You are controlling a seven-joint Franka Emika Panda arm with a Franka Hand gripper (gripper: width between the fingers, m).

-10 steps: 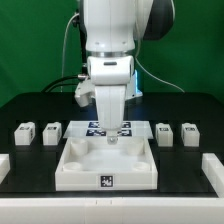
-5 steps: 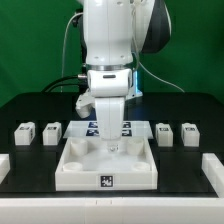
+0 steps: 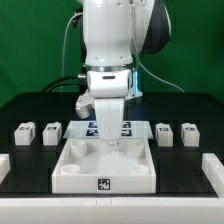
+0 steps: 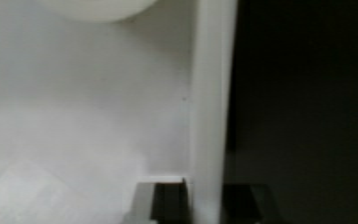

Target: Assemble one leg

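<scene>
Against a second ago, the gripper (image 3: 112,142) is found lower, sunk into the tray-like part (image 3: 70,178) near its rear wall. The jaws are slightly open and closing; any hold cannot be told. The leg (image 3: 165,132) is seen on the table (image 3: 30,105), at the exterior view's right of the tray-like part, well apart from the jaws.

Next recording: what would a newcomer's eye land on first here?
The white robot arm fills the middle of the exterior view, its gripper hanging low over the far side of the large white tray-like part with a raised rim. Four small white cubic plastic legs flank it on the black table: two on the exterior view's left, two on its right.
</scene>
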